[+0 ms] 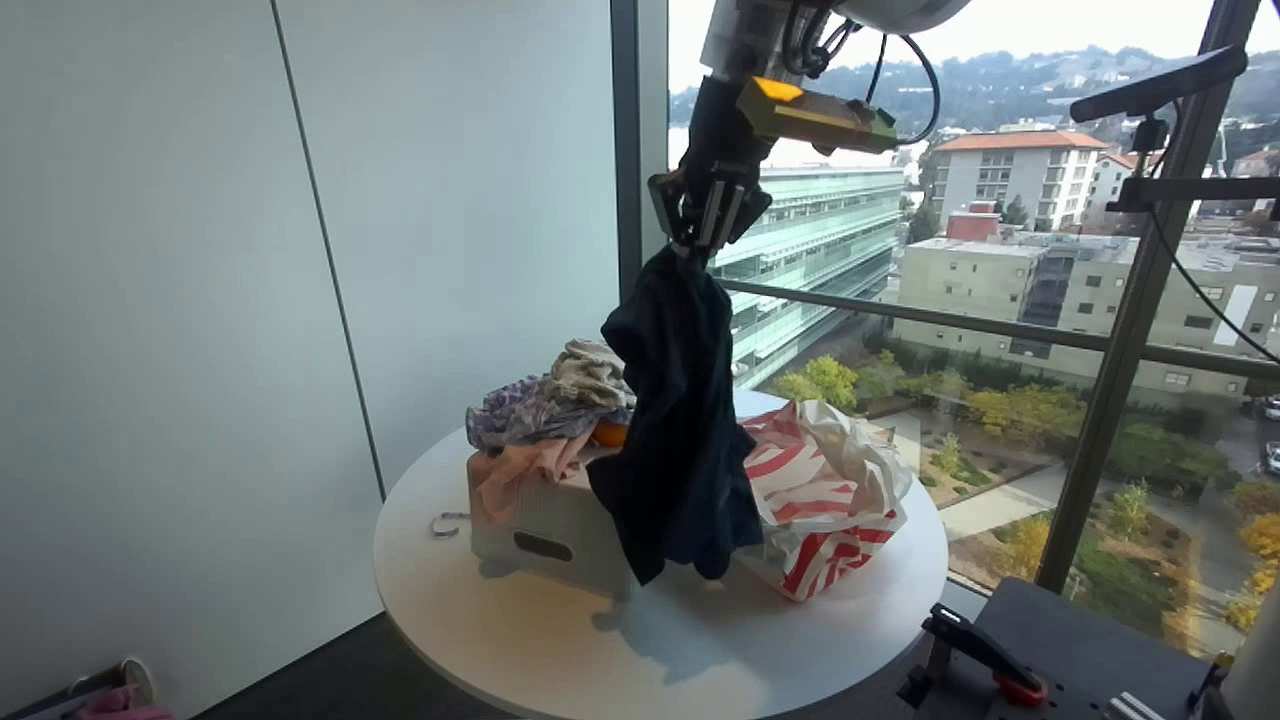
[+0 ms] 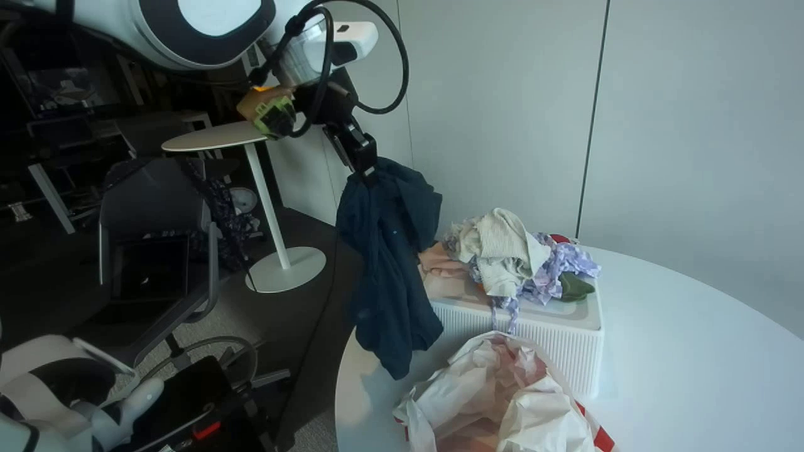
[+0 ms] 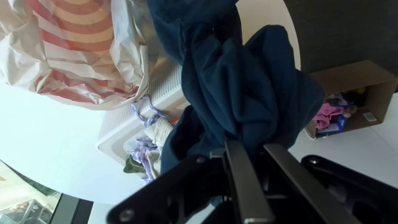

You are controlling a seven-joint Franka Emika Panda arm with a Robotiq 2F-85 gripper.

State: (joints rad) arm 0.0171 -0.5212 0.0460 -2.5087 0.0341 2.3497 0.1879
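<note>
Behind the round white surface (image 1: 500, 620), in an exterior view, a pale wall (image 1: 180, 300) meets a window's dark frame (image 1: 1104, 420), with buildings (image 1: 970, 285) outside. Above the surface, the tool is clenched (image 1: 693, 246) on the top of a dark blue cloth (image 1: 680, 420), which hangs down in long folds. Cream cloth (image 1: 590, 372), purple patterned cloth (image 1: 515, 415) and peach cloth (image 1: 535, 470) lie heaped on a white box (image 1: 580, 520), and a red-striped bag (image 1: 830, 505) stands just beside it.

In an exterior view, a dark chair (image 2: 154, 194) and a pedestal table (image 2: 213, 137) stand beyond the surface. The dark blue cloth hangs near the surface's edge, partly hiding the white box; whether they touch, I cannot tell. A green item (image 2: 576, 287) lies by the purple patterned cloth.

In the wrist view, the dark blue cloth is bunched at the tool's fingers (image 3: 247, 186), with the bag gaping nearby. Past the surface, a cardboard box (image 3: 354, 73) holds pink fabric (image 3: 326, 115).
</note>
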